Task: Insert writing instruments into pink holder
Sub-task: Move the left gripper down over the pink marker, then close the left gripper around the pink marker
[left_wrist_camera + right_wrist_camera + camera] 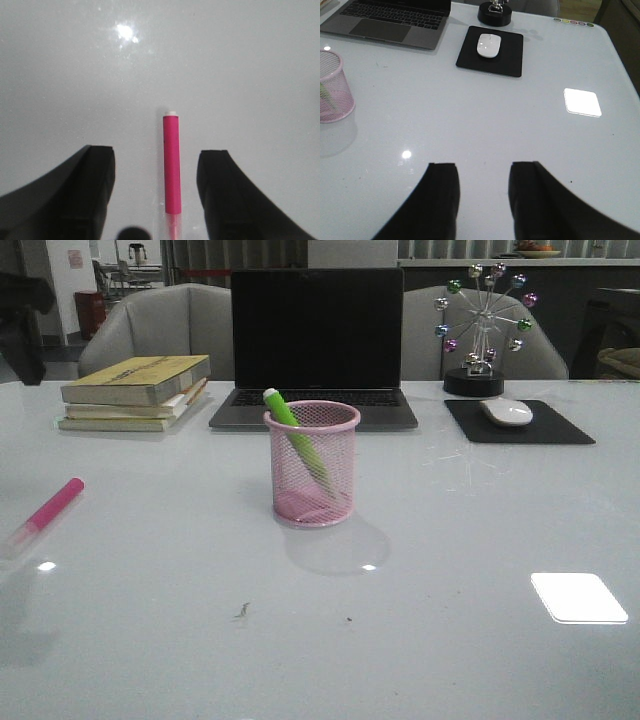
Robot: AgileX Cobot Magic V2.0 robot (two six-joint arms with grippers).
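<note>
At the middle of the front view: you see the pink holder (311, 464) standing upright on the white table (450, 640).
Green marker: the green marker (298, 438) is inside the holder; it leans, with its top end over the rim at the upper left and its lower end down at the right side of the base.
Pink marker: the pink marker (50, 508) lies flat on the table at the left edge of the front view, well apart from the holder, and its pale cap points to the lower left.
Left gripper: in the left wrist view your left gripper (156, 200) has its fingers apart, and the pink marker (171, 170) lies on the table between them, closer to the finger at the right of the frame. You can see a gap on both sides, so nothing is clamped.
Right gripper: in the right wrist view your right gripper (483, 200) is also spread, above bare table, and it holds nothing. The holder (334, 87) shows at the left edge of that frame.
Behind the holder: a laptop (315, 345) stands open with a dark screen.
Upper left of the front view: a stack of books (135, 392).
Upper right of the front view: a white mouse (507, 411) on a black mouse pad (560, 426), and behind it a small Ferris wheel ornament (480, 325).
</note>
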